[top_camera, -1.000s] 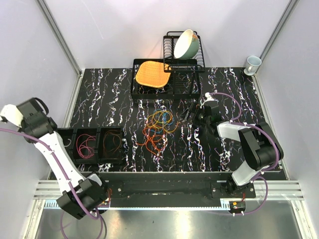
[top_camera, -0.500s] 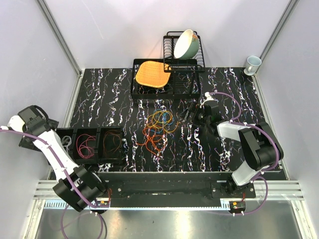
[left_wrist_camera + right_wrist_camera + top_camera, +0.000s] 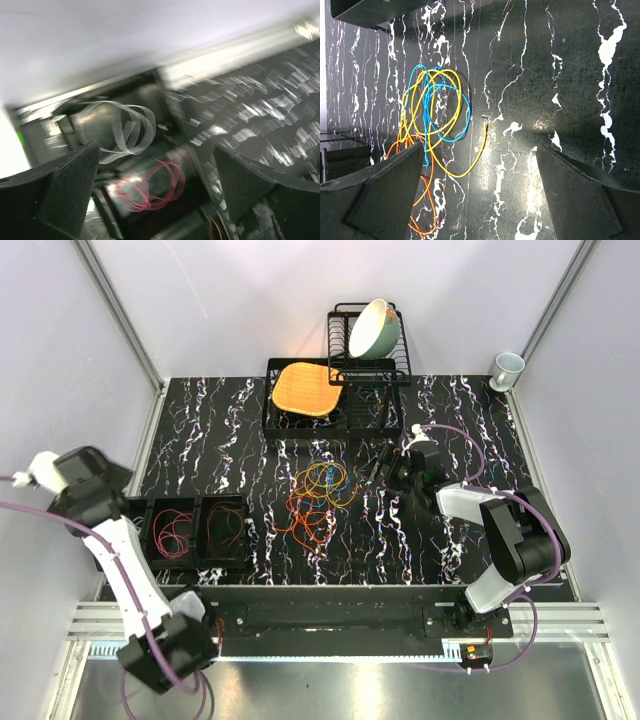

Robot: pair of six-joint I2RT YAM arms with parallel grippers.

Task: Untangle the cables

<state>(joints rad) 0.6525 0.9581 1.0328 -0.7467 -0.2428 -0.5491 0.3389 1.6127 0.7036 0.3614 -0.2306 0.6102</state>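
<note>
The cables (image 3: 318,495) lie in a loose tangle of orange, yellow and blue loops at the table's middle. My right gripper (image 3: 378,468) stands open just to their right, holding nothing. In the right wrist view, yellow and blue loops (image 3: 435,110) and an orange loop (image 3: 420,200) lie ahead and to the left of the open right gripper (image 3: 480,195). My left gripper (image 3: 112,498) hovers open at the left end of a black sorting tray (image 3: 190,565). The blurred left wrist view shows the left gripper (image 3: 156,165) empty above a white coil (image 3: 117,130) and a pink coil (image 3: 152,185).
The tray's compartments hold a pink-red coil (image 3: 172,532) and an orange coil (image 3: 225,528). At the back stand a dish rack (image 3: 385,365) with a bowl (image 3: 373,328), and an orange woven mat (image 3: 306,388). A cup (image 3: 507,368) sits at the back right. Walls close in on both sides.
My left gripper went from shut to open, and the left arm swung about near the tray's left end. The right arm and the tangle stayed put.
</note>
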